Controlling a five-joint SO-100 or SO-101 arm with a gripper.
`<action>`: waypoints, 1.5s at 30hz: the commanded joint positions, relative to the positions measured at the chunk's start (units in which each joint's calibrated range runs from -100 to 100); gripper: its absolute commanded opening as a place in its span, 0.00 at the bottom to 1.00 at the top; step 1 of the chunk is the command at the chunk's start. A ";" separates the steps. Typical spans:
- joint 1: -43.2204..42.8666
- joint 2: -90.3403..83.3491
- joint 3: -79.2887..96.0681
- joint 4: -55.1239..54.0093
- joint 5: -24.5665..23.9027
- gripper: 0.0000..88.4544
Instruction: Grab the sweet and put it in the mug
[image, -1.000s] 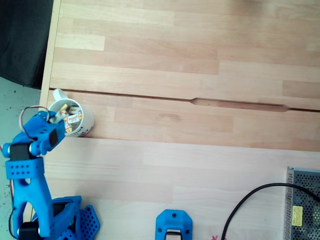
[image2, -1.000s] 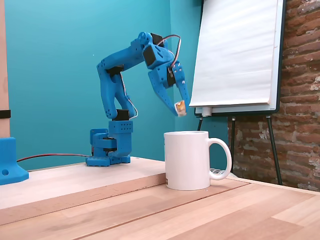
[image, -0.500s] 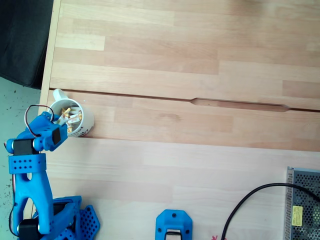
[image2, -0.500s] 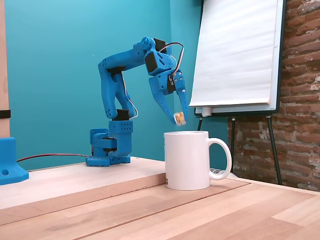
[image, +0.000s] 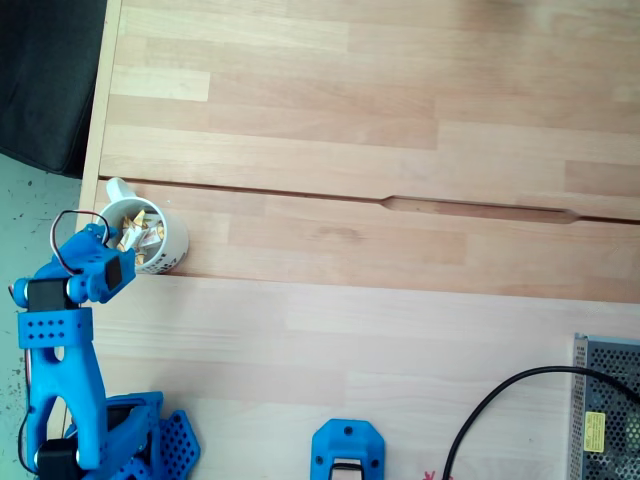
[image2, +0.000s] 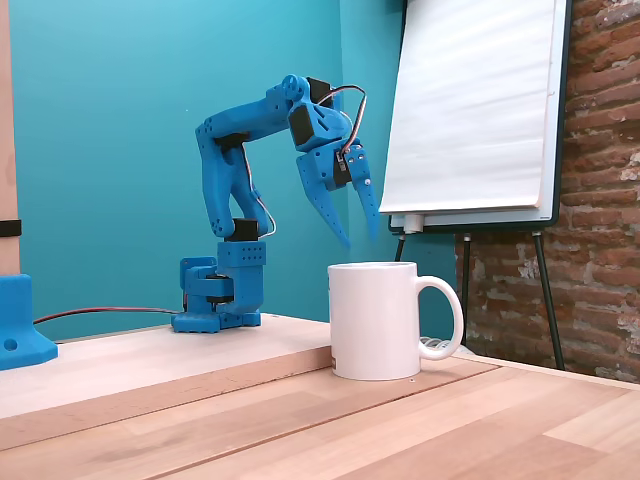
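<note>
Blue gripper (image2: 358, 238) hangs directly above the white mug (image2: 377, 320), fingers spread and empty, the sweet (image: 140, 232) lying among other candies inside the mug below.

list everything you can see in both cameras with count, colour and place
mug: one, white, near the table's left edge from above, handle pointing right in the side view
sweets: several, white with golden ends, inside the mug
table: one, light wood, under everything
flip chart: one, white sheet, dark frame, on legs behind the mug
brick wall: one, red-brown, right of the side view
teal wall: one, behind the arm
metal box: one, grey mesh, bottom right from above
cable: one, black, beside the box
blue part: one, bottom edge from above
arm: one, blue, behind the mug
end effector: one, blue, open, above the mug
</note>
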 joint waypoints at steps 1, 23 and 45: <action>1.63 -7.96 0.75 -0.58 -0.05 0.03; 2.43 -54.61 58.11 -0.66 7.86 0.05; 8.67 -79.13 78.45 -0.58 11.53 0.05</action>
